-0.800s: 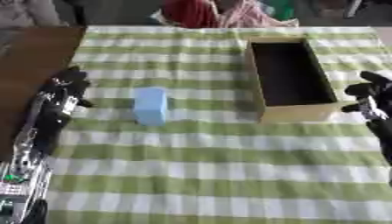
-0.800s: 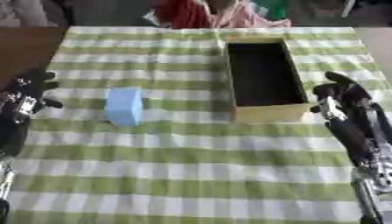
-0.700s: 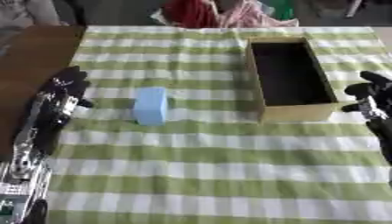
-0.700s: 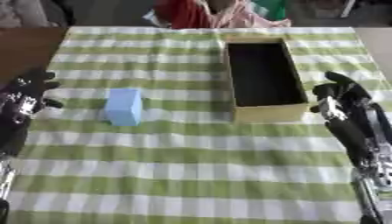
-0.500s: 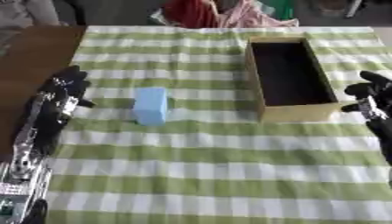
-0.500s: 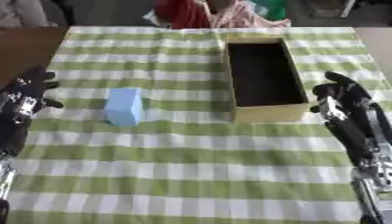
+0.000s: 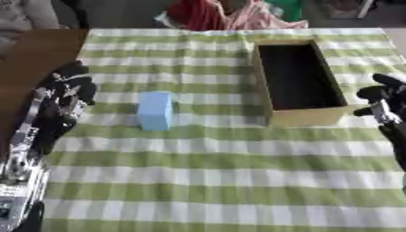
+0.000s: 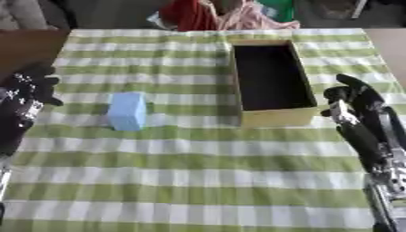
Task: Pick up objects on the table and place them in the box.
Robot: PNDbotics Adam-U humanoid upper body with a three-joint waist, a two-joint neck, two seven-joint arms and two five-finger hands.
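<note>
Pale blue block [image 7: 155, 110] upright on green-checked cloth [image 7: 214, 172], left of centre, apart from the left hand [image 7: 67, 88] at its 9 o'clock; fingers relaxed, holding nothing. Wooden box [image 7: 297, 81] at the block's 2 o'clock, well apart, dark inside. Right hand [image 8: 355, 97] just beside the box's near right corner, fingers loosely spread, empty.

Green-and-white checked cloth [image 7: 214, 172]; pale blue block [image 7: 155, 110]; tan box [image 7: 305, 117] with dark interior; my left hand [image 7: 65, 90] and my right hand [image 8: 357, 102], both black; brown table [image 7: 36, 50].
</note>
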